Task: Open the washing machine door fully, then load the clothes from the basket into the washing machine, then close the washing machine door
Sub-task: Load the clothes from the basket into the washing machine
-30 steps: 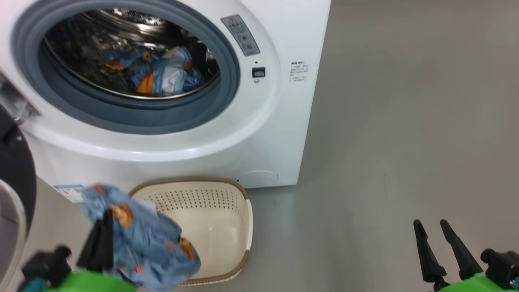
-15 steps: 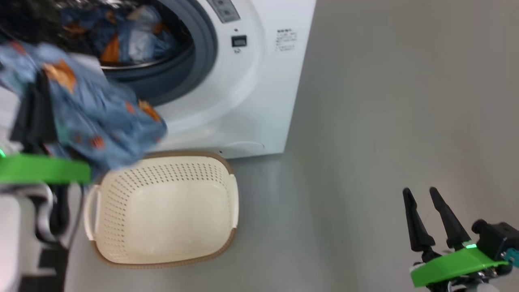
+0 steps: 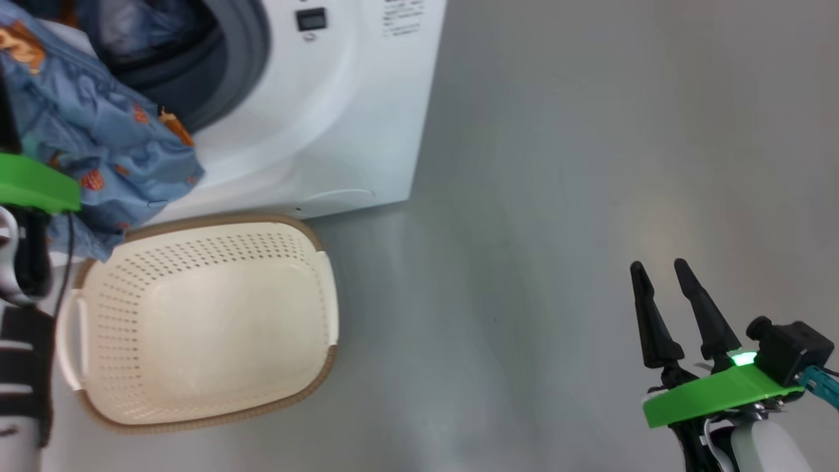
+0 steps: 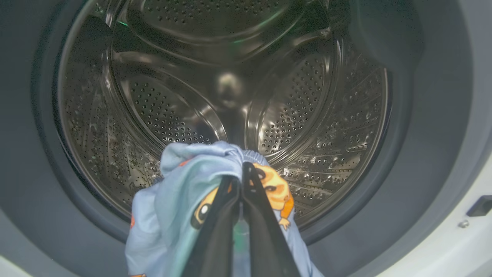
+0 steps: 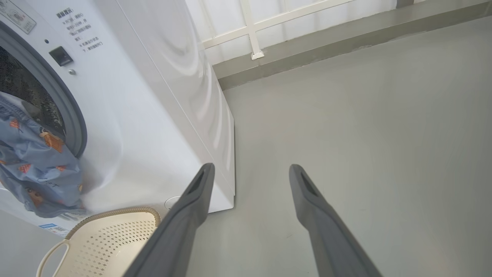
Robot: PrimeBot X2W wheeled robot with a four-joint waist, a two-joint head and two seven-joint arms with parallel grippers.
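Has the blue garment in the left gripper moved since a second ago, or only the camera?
Yes. Against the basket, the garment has risen from over its left side up to the gasket of the washing machine.

There is one washing machine (image 3: 341, 118) with one steel drum (image 4: 230, 77) and one blue label (image 5: 54, 227), one basket (image 3: 216, 221), one blue printed garment (image 3: 98, 144) in the left gripper, more blue printed clothing in the drum, and two grippers, the left gripper (image 4: 242, 171) and the right gripper (image 3: 658, 265), each with two dark fingers (image 5: 315, 207).
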